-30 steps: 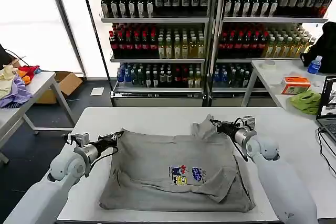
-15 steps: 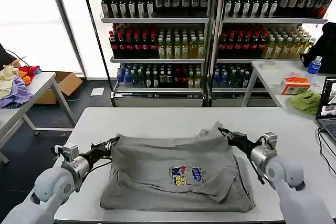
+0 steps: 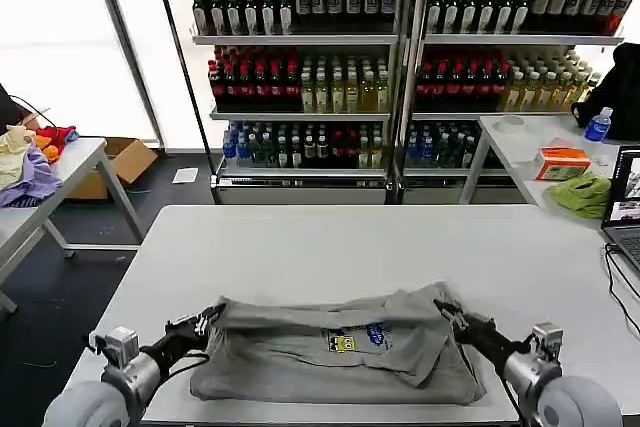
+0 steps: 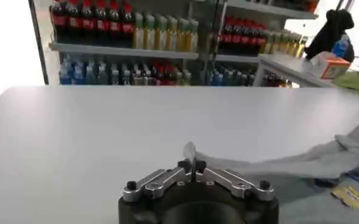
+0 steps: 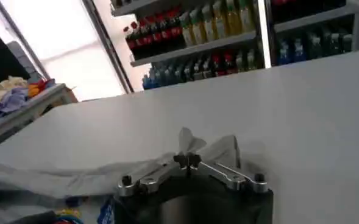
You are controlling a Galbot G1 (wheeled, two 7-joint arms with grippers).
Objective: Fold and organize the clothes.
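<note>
Both claws, left claw and right claw, clamped shut on the shirt, have dragged its far edge forward, half-completing the fold.

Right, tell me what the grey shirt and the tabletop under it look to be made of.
The light grey short-sleeved shirt looks like soft matte knit, probably cotton: it drapes and wrinkles where the left pincer and right pincer pinch its edge. The white rectangular table looks like a smooth, hard laminate or painted board with a faint sheen; which one is unclear.
</note>
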